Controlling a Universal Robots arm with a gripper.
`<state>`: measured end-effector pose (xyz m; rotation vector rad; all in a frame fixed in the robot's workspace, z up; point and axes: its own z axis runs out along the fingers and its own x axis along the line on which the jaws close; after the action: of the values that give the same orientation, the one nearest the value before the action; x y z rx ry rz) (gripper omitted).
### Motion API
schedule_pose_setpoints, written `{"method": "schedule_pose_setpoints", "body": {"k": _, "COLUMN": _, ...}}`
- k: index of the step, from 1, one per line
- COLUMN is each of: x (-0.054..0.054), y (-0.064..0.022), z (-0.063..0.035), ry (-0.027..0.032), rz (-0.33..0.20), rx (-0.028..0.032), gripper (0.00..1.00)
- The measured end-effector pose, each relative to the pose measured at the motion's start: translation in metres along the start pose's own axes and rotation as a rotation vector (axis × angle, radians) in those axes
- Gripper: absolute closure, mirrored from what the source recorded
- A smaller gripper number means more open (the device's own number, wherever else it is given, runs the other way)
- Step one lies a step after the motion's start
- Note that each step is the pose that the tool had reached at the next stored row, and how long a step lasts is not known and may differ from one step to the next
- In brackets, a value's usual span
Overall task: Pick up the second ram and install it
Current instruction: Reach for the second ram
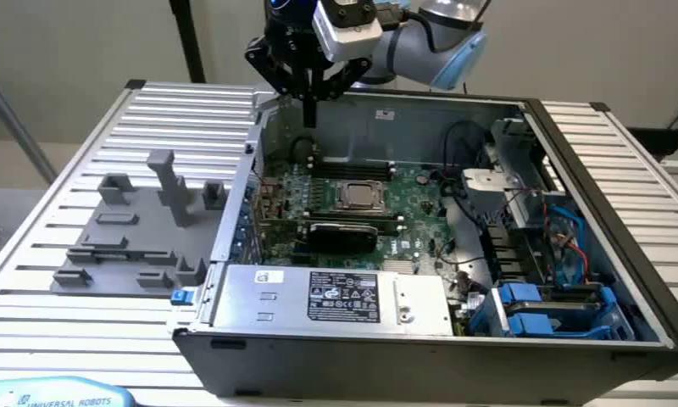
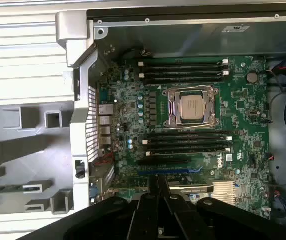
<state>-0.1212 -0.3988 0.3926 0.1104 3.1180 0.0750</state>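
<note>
Starting with the counter (image 1: 79, 144): pale slatted metal, and it carries everything we're watching
Computer case (image 1: 430, 356): lying on its side, wide open, its insides facing up
Arm (image 1: 436, 38): grey and blue, reaching in from beyond the far wall of the case
Motherboard (image 2: 243, 100): big green board flat on the floor of the case, toward the exterior view's left half
Grey holder (image 1: 125, 246): moulded block with posts and slots, on the counter just beside the case on the exterior view's left
Power supply (image 1: 328, 295): silver box with a black label, along the near wall of the case
Tool (image 1: 308, 119): pointing straight down above the far corner of the case on the exterior view's left, fingers drawn together into one thin dark bar, nothing visible between them, touching nothing
Processor socket (image 2: 192, 106): metal frame in the middle of the motherboard, chip showing
Memory slots (image 2: 183, 71): long black rows on either side of the socket, whether any is filled I can't tell
Second ram (image 2: 2, 189): thin green stick resting in the grey holder, outside the case and well apart from the tool
</note>
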Motion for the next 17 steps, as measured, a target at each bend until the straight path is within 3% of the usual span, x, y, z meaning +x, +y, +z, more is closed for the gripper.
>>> {"method": "schedule_pose_setpoints", "body": {"k": 13, "x": 0.000, "y": 0.0000, "z": 0.0000, "ry": 0.0000, "rz": 0.000, "rx": 0.0001, "gripper": 0.89}}
{"method": "schedule_pose_setpoints", "body": {"k": 17, "x": 0.012, "y": -0.0010, "z": -0.0003, "ry": 0.0001, "rz": 0.000, "rx": 0.0001, "gripper": 0.89}}
